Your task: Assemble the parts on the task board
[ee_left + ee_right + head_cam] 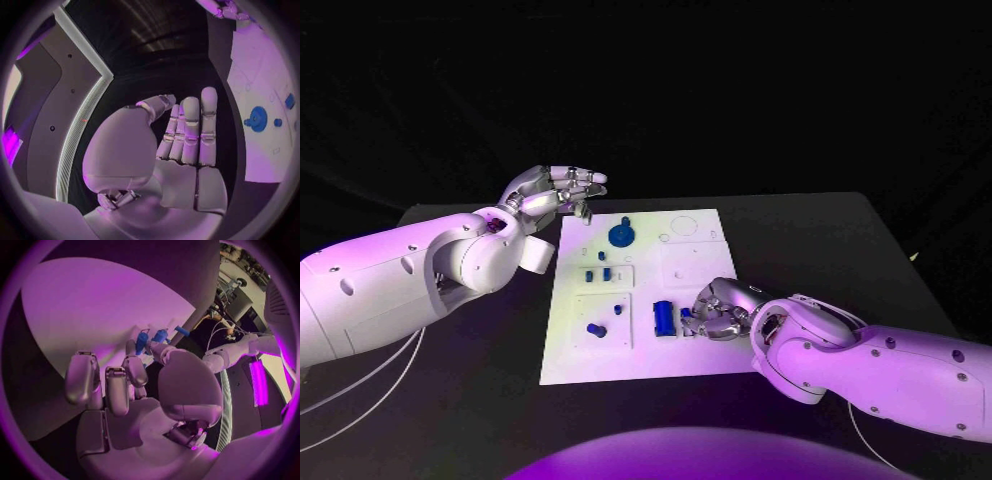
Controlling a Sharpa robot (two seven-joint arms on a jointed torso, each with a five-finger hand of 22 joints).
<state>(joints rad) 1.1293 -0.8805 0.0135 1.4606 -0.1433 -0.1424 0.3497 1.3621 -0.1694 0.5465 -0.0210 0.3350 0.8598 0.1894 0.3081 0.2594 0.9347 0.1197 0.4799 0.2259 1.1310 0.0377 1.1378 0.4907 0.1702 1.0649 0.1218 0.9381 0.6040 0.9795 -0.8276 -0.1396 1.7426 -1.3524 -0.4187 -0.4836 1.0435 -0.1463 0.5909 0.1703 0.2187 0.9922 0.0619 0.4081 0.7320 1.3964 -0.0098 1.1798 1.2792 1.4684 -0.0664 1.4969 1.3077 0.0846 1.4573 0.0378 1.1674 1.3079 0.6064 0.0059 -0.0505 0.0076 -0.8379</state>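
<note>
Two hands work here: the right hand (718, 312), lower right of centre, pinches a small blue part (685, 322) on the task board (689, 360), mid-frame on the bench (473, 400); the left hand (557, 192) hangs released upper left. A weak pinch could tip the part.

My board (646, 350) is plain white, lying mid-frame on the black table (848, 250). The parts on it are blue: a round disc (622, 235) at the board's upper left, a rectangular block (664, 317) lower centre, and a small peg (596, 329) lower left. My arms are white, my left hand (560, 190) and right hand (721, 310) silver.
</note>
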